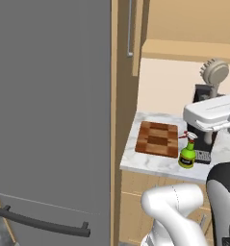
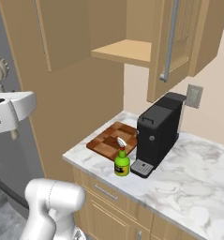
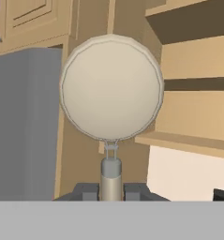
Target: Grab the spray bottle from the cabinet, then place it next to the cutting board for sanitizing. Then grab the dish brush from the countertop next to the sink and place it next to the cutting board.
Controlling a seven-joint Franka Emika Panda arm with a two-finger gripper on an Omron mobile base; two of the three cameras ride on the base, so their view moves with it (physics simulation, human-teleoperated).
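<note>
Pale beige and round, the brush [image 3: 111, 89] head stands straight up from the gripper [image 3: 111, 191], whose two dark fingers are closed tight on its thin handle. The hand is raised in the air, brush head uppermost [image 1: 215, 72], in front of the open cabinet [image 2: 132, 49] and its wooden shelf. Well below the hand, on the marble counter [image 2: 193, 183], the green bottle [image 1: 187, 154] stands upright, just beside the near corner of the checkered board [image 1: 157, 138], with a black coffee machine [image 2: 158, 133] at its other side.
</note>
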